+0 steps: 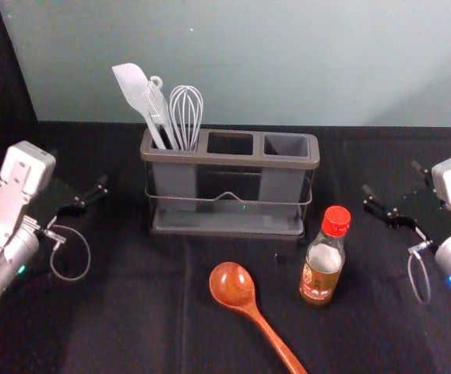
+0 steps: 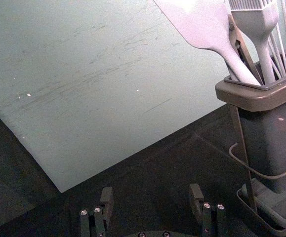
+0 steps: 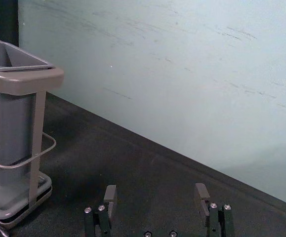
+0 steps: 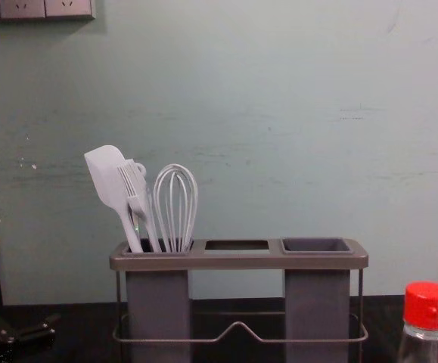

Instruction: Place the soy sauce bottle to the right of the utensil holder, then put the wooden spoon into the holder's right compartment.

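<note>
Soy sauce btl (image 1: 323, 261) stands upright on the table (image 1: 147, 312) at approx. 4 o'clock from the utensil holder (image 1: 229, 159), so we judge step 1 is in hand. R tool (image 3: 155, 191) waits at 3 o'clock, L tool (image 2: 150, 192) at 9, both w/ fingers apart, empty. Next we'd bring R tool around btl, lift & set at 3. Wooden spoon (image 1: 233, 285) lies at 6, for R compartment (image 1: 286, 145) later.

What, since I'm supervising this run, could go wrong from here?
The upright soy sauce bottle could tip if the right tool bumps it. The wooden spoon might miss the right compartment and drop through the middle opening, which has no cup below. Its broad bowl could catch going in.
</note>
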